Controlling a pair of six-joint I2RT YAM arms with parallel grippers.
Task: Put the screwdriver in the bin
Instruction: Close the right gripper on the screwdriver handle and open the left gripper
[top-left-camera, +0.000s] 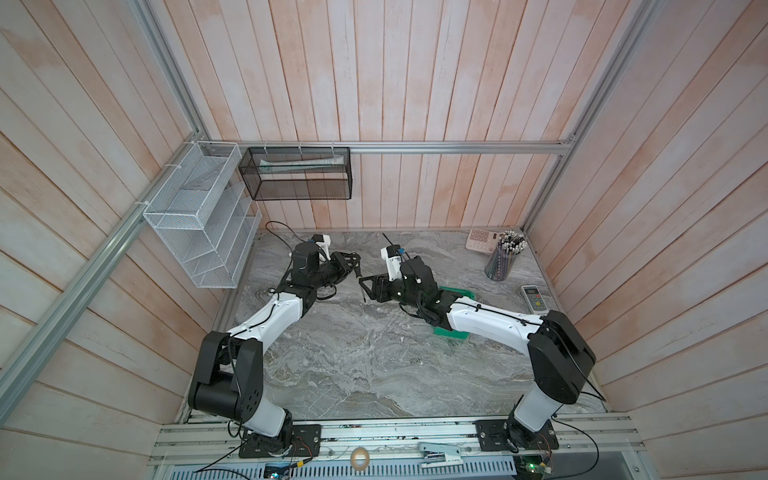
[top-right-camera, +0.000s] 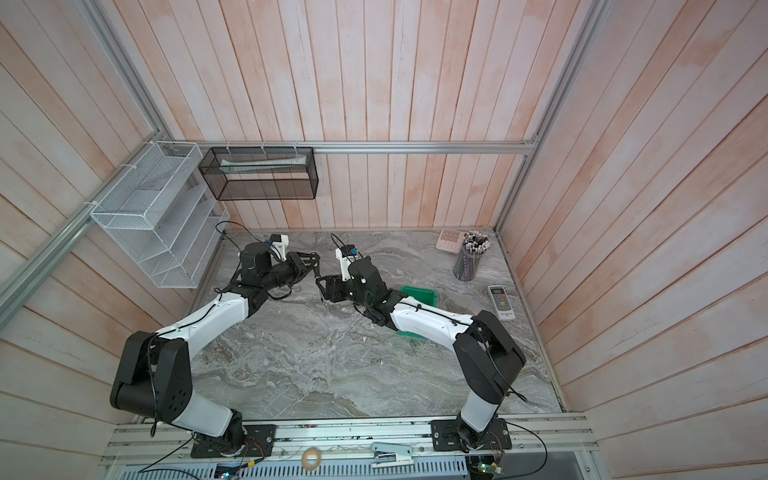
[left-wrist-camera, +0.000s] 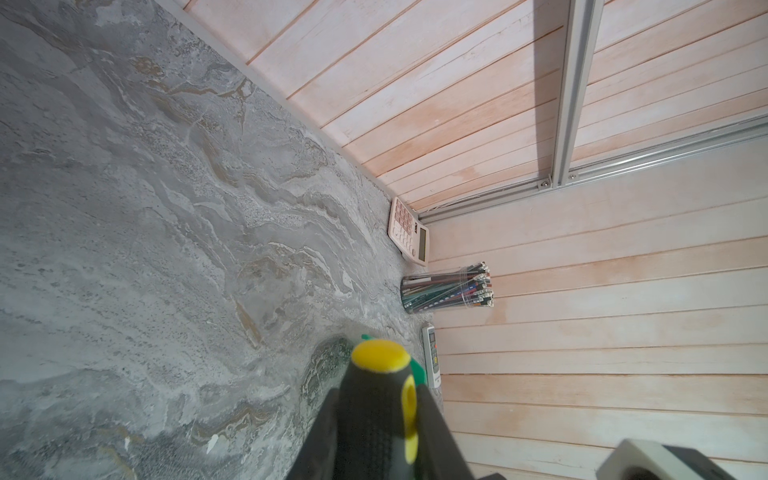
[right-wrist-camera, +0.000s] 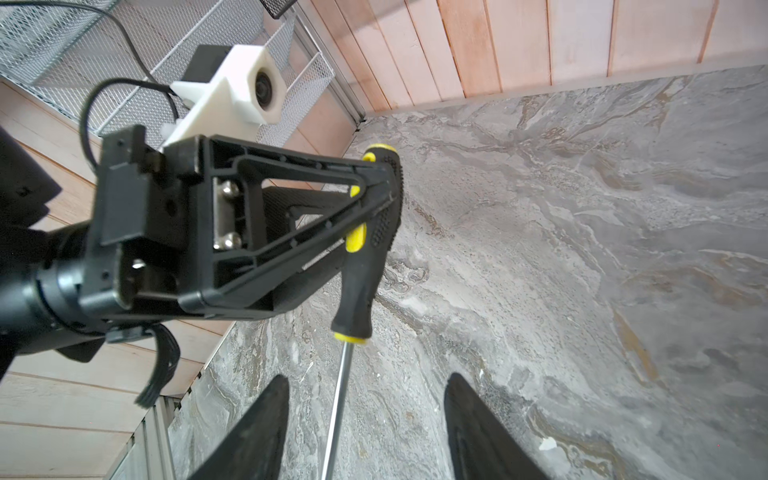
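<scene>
The grey, marble-patterned tabletop runs from the far wall to the metal rail at the near edge. Right of centre a green bin sits flat on it, only partly in view from above. In the far right corner lies a pink calculator. A clear cup of pencils stands just nearer. Nearer again, by the right edge, lies a white remote.
</scene>
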